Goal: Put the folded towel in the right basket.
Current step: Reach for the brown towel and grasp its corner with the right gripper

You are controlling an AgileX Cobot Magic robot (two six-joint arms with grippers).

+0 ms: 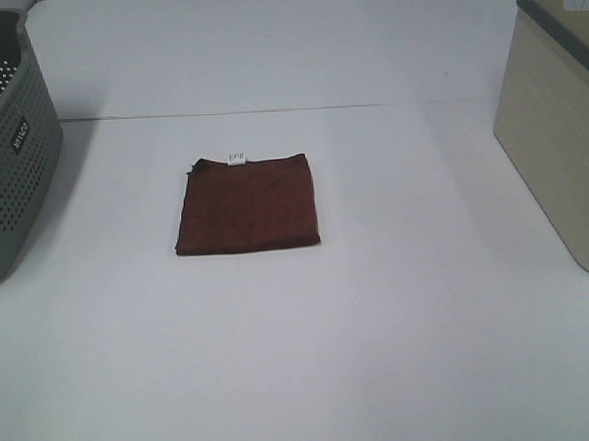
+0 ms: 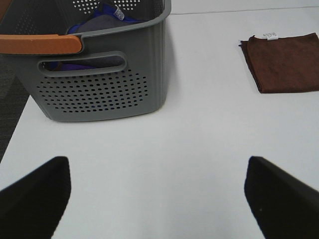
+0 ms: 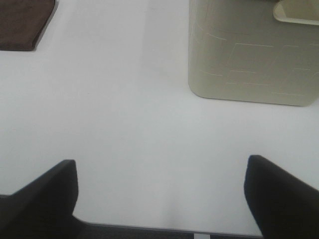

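The folded towel [image 1: 247,205] lies on the table [image 1: 376,324], between left basket [image 1: 11,153] and right basket [image 1: 557,124].

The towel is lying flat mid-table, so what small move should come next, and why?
Probably move the right arm's jaws, which stand wide open and empty, across toward the folded towel. It lies flat on the table, untouched, and the right basket sits on that arm's side.

A white table [image 1: 299,356] fills the scene under soft, even light, with a thin seam [image 1: 271,110] running across its far side. Dark grey floor [image 2: 7,114] shows beyond the table's left edge.
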